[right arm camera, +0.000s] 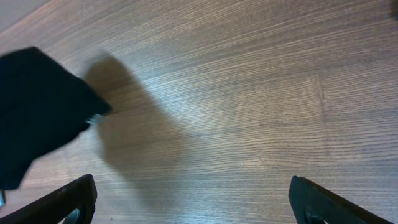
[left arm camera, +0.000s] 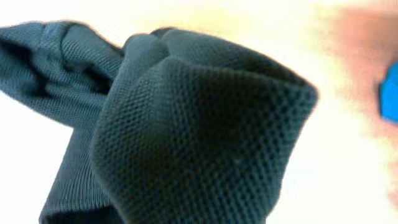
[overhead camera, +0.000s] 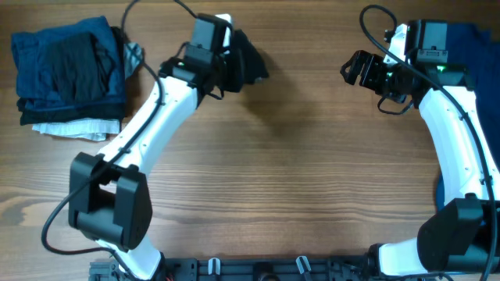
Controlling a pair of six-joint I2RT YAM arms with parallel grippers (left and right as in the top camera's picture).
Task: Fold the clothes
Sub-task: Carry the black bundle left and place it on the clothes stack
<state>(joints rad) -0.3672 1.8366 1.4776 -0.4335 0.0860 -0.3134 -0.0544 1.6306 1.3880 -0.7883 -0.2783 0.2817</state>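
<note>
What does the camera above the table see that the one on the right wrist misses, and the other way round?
Only overhead: both whole arms, the left gripper shut on the black garment, a stack of folded clothes to its left, blue cloth by the right arm. Only right wrist: the right gripper close up, jaws open. Both: the black garment and wooden table.

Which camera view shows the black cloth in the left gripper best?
The left wrist view: the black cloth fills about half the frame and its mesh weave is sharp. Overhead shows a small dark bunch at the left gripper. The right wrist view shows a featureless dark shape at its left edge.
</note>
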